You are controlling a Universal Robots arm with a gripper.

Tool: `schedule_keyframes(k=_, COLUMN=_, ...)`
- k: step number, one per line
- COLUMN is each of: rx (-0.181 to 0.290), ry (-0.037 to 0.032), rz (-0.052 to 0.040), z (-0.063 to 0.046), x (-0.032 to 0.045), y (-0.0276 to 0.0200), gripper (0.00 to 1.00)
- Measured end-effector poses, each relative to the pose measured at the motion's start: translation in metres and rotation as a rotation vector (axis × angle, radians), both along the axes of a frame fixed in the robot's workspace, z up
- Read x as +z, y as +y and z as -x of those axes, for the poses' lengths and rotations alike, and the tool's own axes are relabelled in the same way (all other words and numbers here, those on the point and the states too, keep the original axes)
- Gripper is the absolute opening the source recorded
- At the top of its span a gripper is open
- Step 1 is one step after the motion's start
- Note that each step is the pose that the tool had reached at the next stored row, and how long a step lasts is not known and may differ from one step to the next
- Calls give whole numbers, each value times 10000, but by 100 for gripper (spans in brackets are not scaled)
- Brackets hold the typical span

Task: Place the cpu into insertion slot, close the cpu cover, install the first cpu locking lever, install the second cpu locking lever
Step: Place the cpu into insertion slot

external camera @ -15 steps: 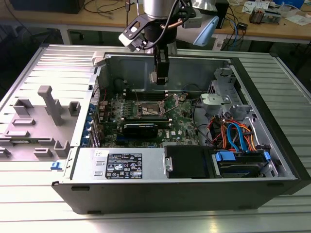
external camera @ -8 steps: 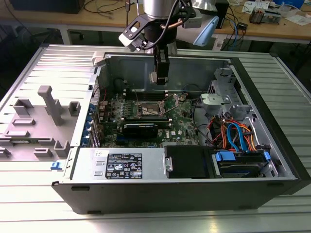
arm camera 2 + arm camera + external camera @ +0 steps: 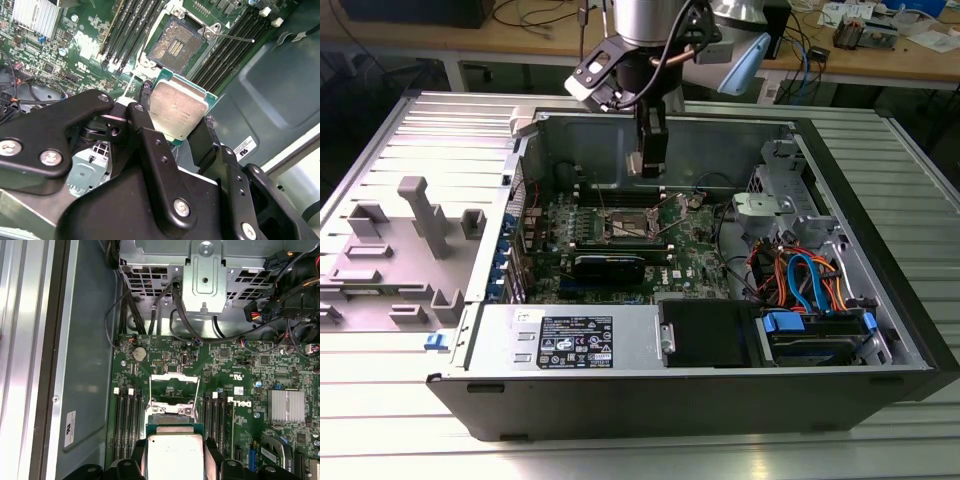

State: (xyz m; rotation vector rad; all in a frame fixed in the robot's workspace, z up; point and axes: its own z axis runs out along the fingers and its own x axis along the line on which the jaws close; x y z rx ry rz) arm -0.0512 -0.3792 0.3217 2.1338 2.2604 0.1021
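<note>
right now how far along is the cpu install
Nothing is finished yet. In hand: the gripper is shut on the cpu, held over the board near the socket, which is empty. Left: seating the cpu, closing the cover, which stands open, and latching both levers; one lever sticks out unlatched.

In the exterior view, a big silver metal table [image 3: 410,440] with long grooves fills the lower part of the frame. Light shines bright on it at the lower left. A long wooden workbench [image 3: 900,58] with white legs [image 3: 454,72] runs along the top of the frame. Wires [image 3: 798,45] and small bits lie on it at the upper right. It is dark under the bench.
</note>
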Motion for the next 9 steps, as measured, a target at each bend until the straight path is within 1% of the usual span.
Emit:
schedule_keyframes(k=4, rx=-37, ry=40, rz=-1, z=5, x=-90, y=14, gripper=55)
schedule_keyframes(k=5, rx=-54, ry=46, rz=0, z=14, x=-102, y=17, gripper=55)
schedule_keyframes(k=6, rx=-75, ry=76, rz=-1, z=21, x=-133, y=25, gripper=55)
schedule_keyframes(k=7, rx=-81, ry=89, rz=1, z=28, x=-159, y=27, gripper=55)
schedule_keyframes(k=9, rx=-80, ry=98, rz=1, z=29, x=-196, y=27, gripper=55)
